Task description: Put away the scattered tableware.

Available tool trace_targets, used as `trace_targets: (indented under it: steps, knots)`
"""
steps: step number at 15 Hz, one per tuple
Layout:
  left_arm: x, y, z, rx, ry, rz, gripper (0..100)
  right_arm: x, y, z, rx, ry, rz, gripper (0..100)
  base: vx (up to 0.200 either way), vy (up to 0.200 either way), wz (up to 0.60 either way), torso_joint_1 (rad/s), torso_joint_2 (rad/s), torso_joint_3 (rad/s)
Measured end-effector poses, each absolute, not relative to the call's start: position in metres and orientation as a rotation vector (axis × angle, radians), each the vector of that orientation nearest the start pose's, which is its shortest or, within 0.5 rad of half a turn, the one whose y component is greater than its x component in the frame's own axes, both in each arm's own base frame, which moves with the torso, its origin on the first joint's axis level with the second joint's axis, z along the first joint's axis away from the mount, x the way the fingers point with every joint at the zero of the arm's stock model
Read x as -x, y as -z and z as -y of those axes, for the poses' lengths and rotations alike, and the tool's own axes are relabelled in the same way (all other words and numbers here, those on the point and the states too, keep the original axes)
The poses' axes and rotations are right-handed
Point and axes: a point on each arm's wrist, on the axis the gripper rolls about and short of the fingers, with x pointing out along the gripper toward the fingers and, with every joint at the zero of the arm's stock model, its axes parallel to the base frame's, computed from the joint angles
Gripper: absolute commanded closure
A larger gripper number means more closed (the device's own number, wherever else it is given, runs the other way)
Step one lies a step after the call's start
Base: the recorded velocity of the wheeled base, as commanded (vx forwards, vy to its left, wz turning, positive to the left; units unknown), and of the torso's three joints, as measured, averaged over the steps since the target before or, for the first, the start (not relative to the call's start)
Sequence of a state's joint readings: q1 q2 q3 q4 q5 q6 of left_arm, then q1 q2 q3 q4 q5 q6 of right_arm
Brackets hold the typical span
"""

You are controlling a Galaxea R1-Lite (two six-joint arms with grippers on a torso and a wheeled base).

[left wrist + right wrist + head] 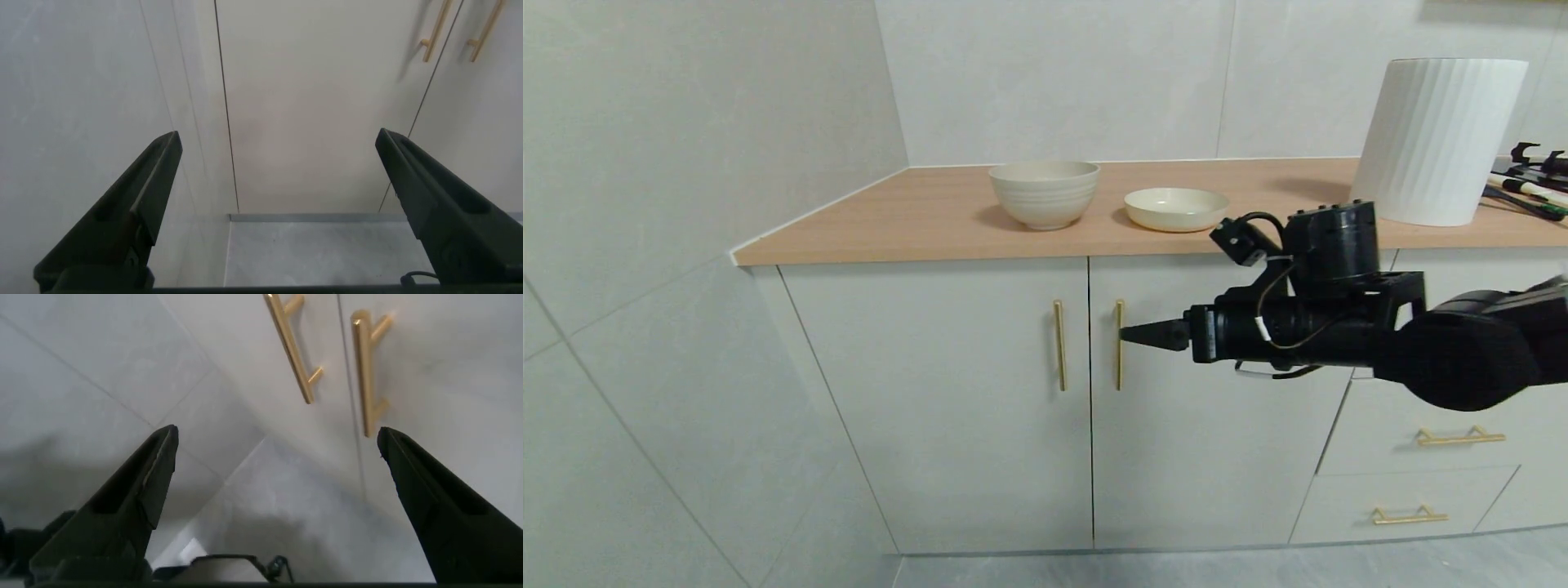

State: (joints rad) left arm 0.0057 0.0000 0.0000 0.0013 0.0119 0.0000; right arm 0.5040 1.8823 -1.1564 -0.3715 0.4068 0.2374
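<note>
A ribbed cream bowl and a shallow cream plate stand side by side on the wooden countertop. Below them are two closed cabinet doors with gold handles. My right gripper is level with the right door's handle, its tip close to it. In the right wrist view it is open and holds nothing, both handles ahead of it. My left gripper is open and holds nothing, low in front of the cabinet's left door, with the handles farther off.
A tall white ribbed container stands on the counter's right part, with dark utensils beyond it. Drawers with gold handles lie to the right of the doors. A tiled wall closes the left side.
</note>
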Motion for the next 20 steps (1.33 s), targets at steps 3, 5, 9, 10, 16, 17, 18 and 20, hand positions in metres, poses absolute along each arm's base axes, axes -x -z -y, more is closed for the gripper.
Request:
trace_targets:
  steps: [3, 5, 9, 10, 16, 17, 18, 20]
  knots:
    - [0.023, -0.075, 0.0, 0.0, -0.018, -0.001, 0, -0.341, -0.163, -0.207, -0.208, -0.875, -0.444, 0, 0.0, 0.0, 0.0, 0.0, 0.0, 0.0]
    - [0.023, -0.075, 0.0, 0.0, -0.017, -0.001, 0, -0.35, -0.144, -0.213, -0.209, -0.876, -0.431, 0, 0.0, 0.0, 0.0, 0.0, 0.0, 0.0]
    - [0.023, -0.075, 0.0, 0.0, -0.017, -0.001, 0, -0.358, -0.126, -0.216, -0.207, -0.851, -0.443, 0, 0.0, 0.0, 0.0, 0.0, 0.0, 0.0]
    - [0.023, -0.075, 0.0, 0.0, -0.018, -0.001, 0, -0.359, -0.124, -0.216, -0.207, -0.843, -0.447, 0, 0.0, 0.0, 0.0, 0.0, 0.0, 0.0]
    - [0.023, -0.075, 0.0, 0.0, -0.017, -0.001, 0, -0.375, -0.115, -0.222, -0.257, -0.82, -0.375, 0, 0.0, 0.0, 0.0, 0.0, 0.0, 0.0]
    - [0.023, -0.075, 0.0, 0.0, -0.018, -0.002, 0, -0.378, -0.113, -0.224, -0.257, -0.806, -0.371, 0, 0.0, 0.0, 0.0, 0.0, 0.0, 0.0]
    - [0.023, -0.075, 0.0, 0.0, -0.018, -0.002, 0, -0.382, -0.111, -0.226, -0.256, -0.783, -0.363, 0, 0.0, 0.0, 0.0, 0.0, 0.0, 0.0]
    - [0.023, -0.075, 0.0, 0.0, -0.017, -0.002, 0, -0.387, -0.105, -0.23, -0.269, -0.767, -0.36, 0, 0.0, 0.0, 0.0, 0.0, 0.0, 0.0]
